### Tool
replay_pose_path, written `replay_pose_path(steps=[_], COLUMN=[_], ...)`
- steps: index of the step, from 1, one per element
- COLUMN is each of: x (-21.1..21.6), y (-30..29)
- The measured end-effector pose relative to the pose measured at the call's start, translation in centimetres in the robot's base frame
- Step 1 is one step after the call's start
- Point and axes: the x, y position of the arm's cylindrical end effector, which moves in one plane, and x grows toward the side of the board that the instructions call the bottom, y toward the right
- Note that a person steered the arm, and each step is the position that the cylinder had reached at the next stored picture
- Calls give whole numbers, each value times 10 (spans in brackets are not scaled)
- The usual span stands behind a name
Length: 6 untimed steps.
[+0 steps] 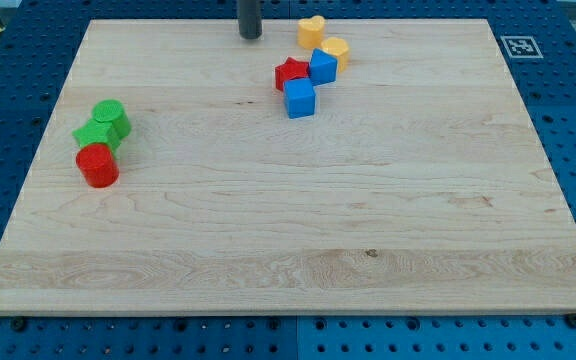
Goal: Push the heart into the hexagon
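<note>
The yellow heart point(312, 31) lies near the board's top edge, right of centre. The yellow hexagon point(336, 48) sits just to its lower right, very close or touching. My tip point(251, 37) stands on the board to the left of the heart, with a clear gap between them and touching no block. The rod runs up out of the view's top.
A red star point(290, 74), a blue block point(323, 67) and a blue cube point(300, 98) cluster just below the hexagon. At the view's left are a green round block point(112, 116), a green star-like block point(93, 134) and a red cylinder point(97, 166). The wooden board point(298, 230) lies on a blue pegboard.
</note>
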Motion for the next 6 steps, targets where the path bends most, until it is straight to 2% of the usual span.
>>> replay_pose_path(steps=[2,6], x=[-1,88], y=[64,119])
